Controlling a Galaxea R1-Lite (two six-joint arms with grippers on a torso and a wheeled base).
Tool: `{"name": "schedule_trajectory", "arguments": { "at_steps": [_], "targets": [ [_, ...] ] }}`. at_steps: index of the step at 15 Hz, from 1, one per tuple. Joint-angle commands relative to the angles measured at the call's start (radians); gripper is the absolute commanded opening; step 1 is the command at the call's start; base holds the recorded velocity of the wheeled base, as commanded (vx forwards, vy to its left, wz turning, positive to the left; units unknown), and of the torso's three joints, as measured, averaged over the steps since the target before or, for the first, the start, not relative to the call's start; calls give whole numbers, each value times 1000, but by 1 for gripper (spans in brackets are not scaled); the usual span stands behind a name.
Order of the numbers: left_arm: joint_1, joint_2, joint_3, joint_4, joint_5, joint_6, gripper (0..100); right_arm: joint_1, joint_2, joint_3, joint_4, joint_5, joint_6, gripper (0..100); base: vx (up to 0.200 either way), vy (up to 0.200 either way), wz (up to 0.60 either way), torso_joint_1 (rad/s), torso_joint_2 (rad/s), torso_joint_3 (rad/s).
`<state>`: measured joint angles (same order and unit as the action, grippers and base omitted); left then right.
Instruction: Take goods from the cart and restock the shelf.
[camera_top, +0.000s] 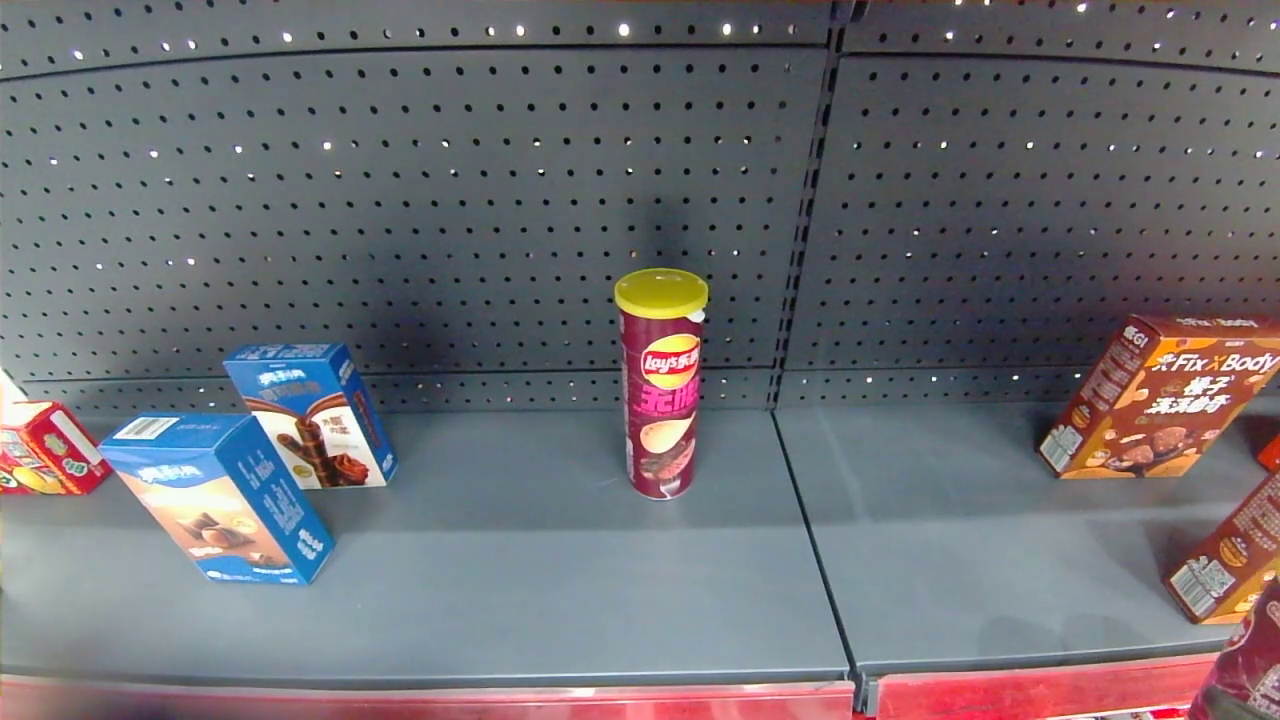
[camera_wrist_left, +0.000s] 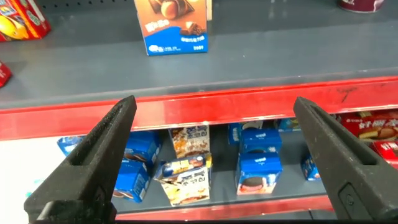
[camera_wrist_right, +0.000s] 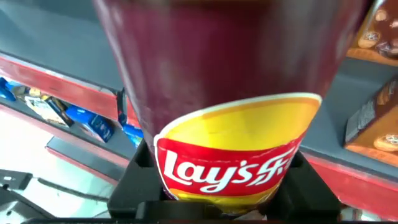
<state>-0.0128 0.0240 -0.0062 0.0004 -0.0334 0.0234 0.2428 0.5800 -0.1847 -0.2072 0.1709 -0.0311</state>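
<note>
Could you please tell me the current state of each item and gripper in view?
Shelved chip can: upright, lid on.
Held chip can: clamped in right gripper.
Left gripper: open, empty.
Front blue box: upright, closed.
Rear blue box: upright, closed.

Grey shop shelf (camera_top: 560, 600) with a pegboard back is what I am looking at.
The pegboard panel (camera_top: 400, 200) is standing dark grey behind the boards, and light is shining through its upper holes (camera_top: 622, 30) as bright dots. A slotted upright (camera_top: 803, 230) is splitting the back into two bays, and a seam (camera_top: 812, 540) is running forward from its foot. A red strip (camera_top: 450, 700) is running along the front edge, and soft shadows are lying across the boards.
</note>
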Motion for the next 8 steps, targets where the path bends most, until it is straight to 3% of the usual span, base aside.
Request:
{"name": "schedule_trajectory", "arguments": {
  "at_steps": [1,3,5,6,8],
  "targets": [
    [-15,111,-133,7,-60,15,100,6,-23,-4,2,1,-1,0,0,0,0,0,0,0],
    [-41,269,-259,46,-189,23,100,0,-15,-9,2,4,-3,0,0,0,0,0,0,0],
    [-44,441,-284,-19,-201,46,100,-2,-12,-29,3,2,-3,0,0,0,0,0,0,0],
    [-46,527,-285,-143,-204,30,100,-2,-14,-47,9,1,-3,0,0,0,0,0,0,0],
    [-46,657,-339,-232,-246,10,100,0,-15,-81,34,1,-3,0,0,0,0,0,0,0]
  ]
}}
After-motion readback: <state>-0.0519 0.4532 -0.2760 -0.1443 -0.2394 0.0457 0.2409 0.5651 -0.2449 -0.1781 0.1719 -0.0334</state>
